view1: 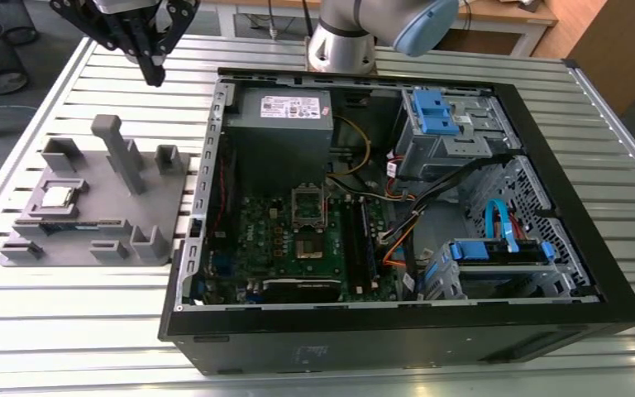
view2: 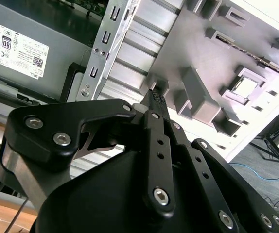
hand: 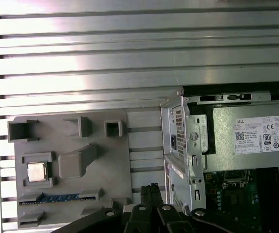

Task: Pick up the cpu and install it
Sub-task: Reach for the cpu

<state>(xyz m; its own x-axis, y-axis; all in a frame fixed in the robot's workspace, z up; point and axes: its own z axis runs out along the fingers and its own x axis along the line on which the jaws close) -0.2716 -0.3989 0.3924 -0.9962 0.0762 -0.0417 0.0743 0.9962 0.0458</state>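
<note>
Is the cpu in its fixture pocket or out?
In: the cpu lies flat in its square pocket on the grey fixture, with the gripper shut and apart from it.

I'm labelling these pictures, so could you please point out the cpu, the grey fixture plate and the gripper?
cpu (hand: 36, 172), first wrist view, middle of its silver top.
grey fixture plate (hand: 115, 165), first wrist view, bare flat surface.
gripper (view1: 155, 77), exterior view, midway between its fingertips.

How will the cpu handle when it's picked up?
Likely stiff and light: the cpu is a small flat square with a metal top. Probably slippery, since that top shines. It sits in a pocket of the fixture, so a sideways push likely won't slide it.
</note>
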